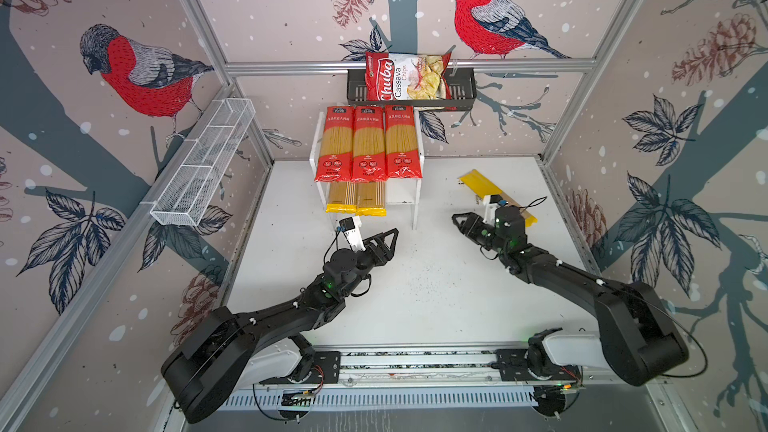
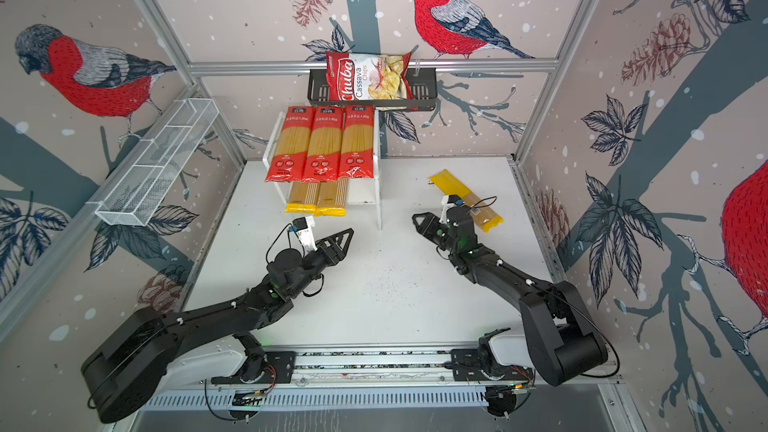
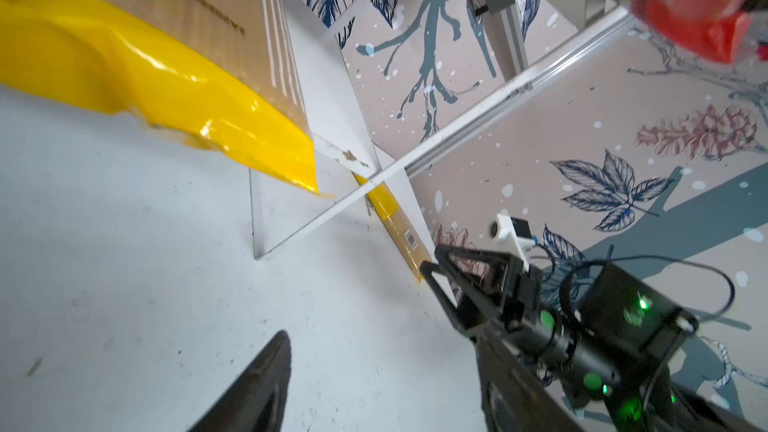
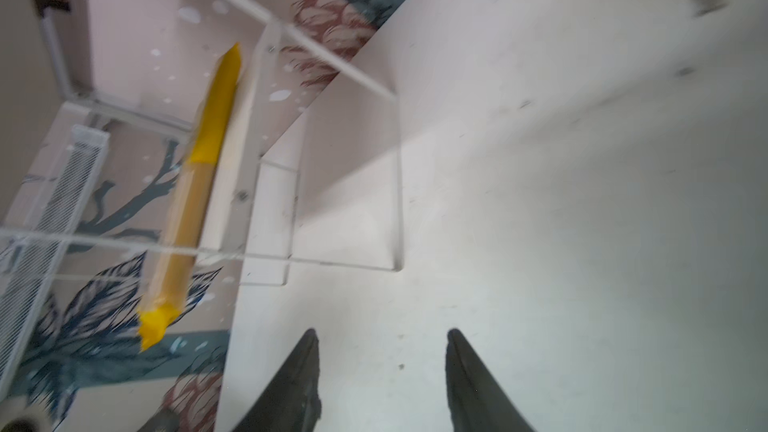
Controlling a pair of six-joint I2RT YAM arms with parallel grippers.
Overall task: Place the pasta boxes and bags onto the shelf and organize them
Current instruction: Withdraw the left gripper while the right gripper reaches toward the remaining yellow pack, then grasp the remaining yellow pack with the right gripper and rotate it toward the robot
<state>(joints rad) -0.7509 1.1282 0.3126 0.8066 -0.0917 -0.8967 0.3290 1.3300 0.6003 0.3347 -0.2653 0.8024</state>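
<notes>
Three red-ended pasta packets (image 1: 368,145) lie side by side on top of the white shelf (image 1: 401,194). Two yellow packets (image 1: 356,200) rest on its lower tier with their yellow ends sticking out at the front; in the left wrist view one yellow end (image 3: 166,76) is close by. A third yellow packet (image 1: 482,182) lies slanted on the table at the right, its middle partly hidden behind my right wrist. My left gripper (image 1: 392,234) is open and empty, just in front of the shelf. My right gripper (image 1: 456,218) is open and empty over bare table (image 4: 382,332), pointing towards the shelf.
A red-and-white Cassava Chips bag (image 1: 405,76) sits in the black wall basket (image 1: 461,87) above the shelf. A white wire mesh tray (image 1: 203,164) hangs on the left wall. Crumbs speckle the table (image 1: 419,280) between the arms.
</notes>
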